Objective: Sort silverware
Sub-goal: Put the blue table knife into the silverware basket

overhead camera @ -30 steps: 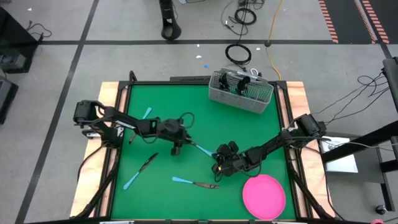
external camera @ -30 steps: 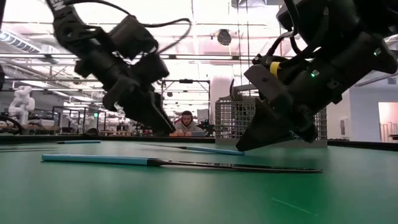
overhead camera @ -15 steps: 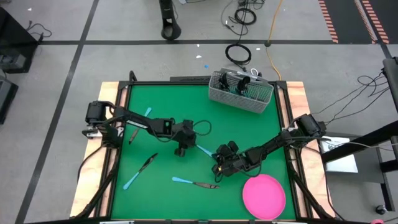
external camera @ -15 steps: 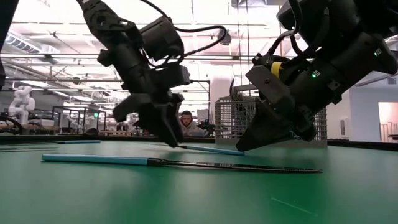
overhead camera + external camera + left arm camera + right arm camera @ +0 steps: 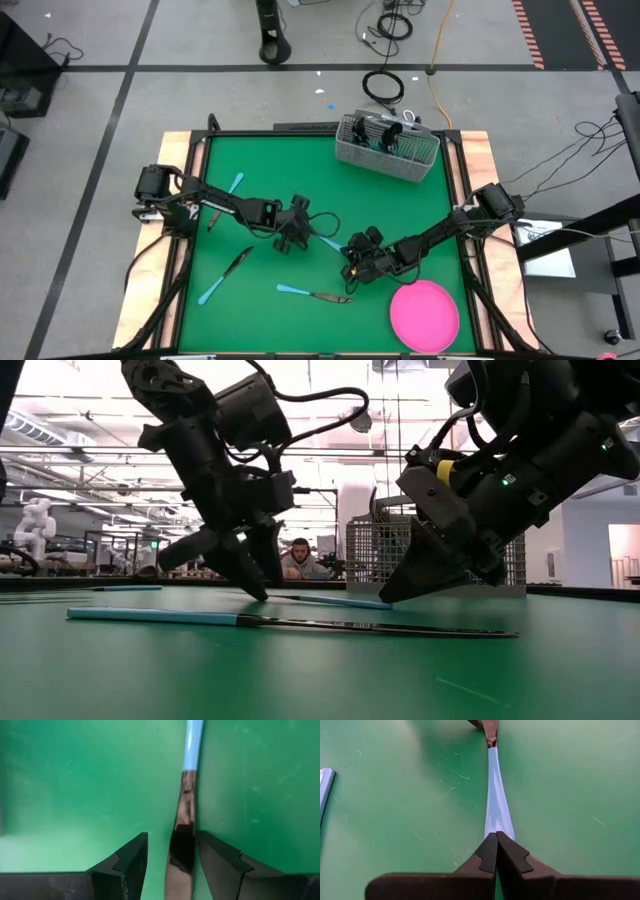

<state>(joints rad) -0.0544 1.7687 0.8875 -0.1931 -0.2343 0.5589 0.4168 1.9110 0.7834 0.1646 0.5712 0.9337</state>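
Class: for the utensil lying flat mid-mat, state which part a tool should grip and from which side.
Likely the utensil's dark head, from straight above, pinching across its narrow width: it lies flat and thin. The left tool straddles it there, open; the right tool is shut on the blue handle's end.

You have four pieces of silverware [image 5: 315, 296] loose on the green surface [image 5: 400, 205] (those in the caddy [image 5: 388, 148] can't be counted), one pink plate [image 5: 425, 315], two arms.
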